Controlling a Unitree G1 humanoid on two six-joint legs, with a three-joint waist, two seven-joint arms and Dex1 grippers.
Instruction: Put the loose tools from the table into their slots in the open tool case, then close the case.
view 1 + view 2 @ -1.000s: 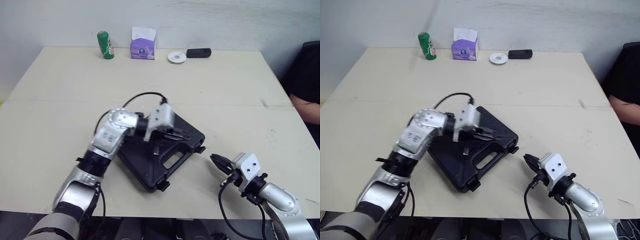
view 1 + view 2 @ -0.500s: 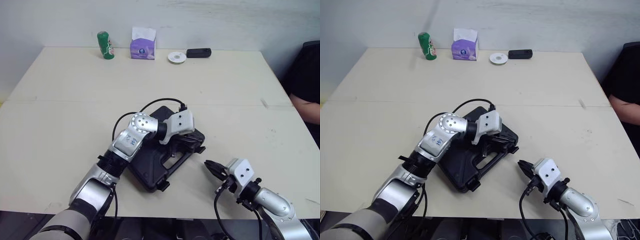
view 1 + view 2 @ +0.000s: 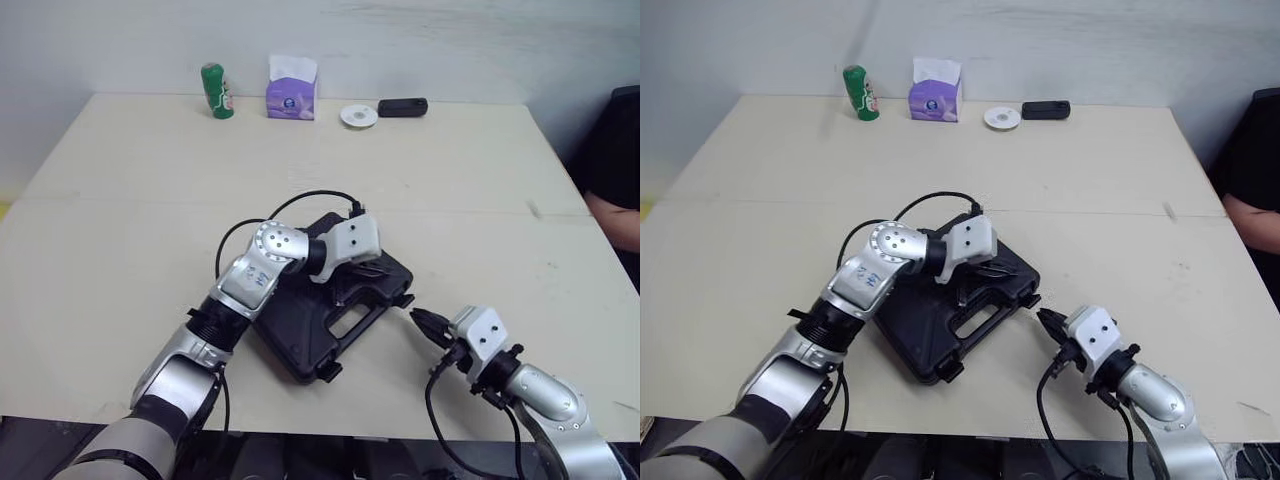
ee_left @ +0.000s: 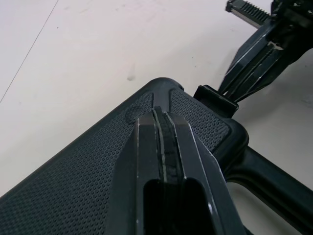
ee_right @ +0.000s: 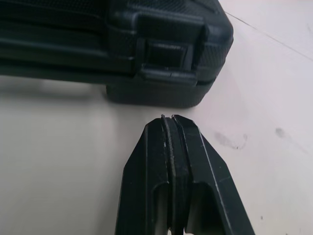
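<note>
As the left tool (image 4: pixel 159 111) hung over the shut case (image 3: pixel 300 330), the right tool (image 5: pixel 169 118) sat just beside its latch (image 5: pixel 168 51). Both were closed.

Case (image 3: pixel 292 335) closed, contents hidden; person (image 3: pixel 622 150) cut off at right edge.

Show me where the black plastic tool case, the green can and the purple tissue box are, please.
black plastic tool case (image 3: pixel 298 335): left eye view, on the closed lid near the robot.
green can (image 3: pixel 216 90): left eye view, middle of its body.
purple tissue box (image 3: pixel 291 98): left eye view, on its front face.
</note>
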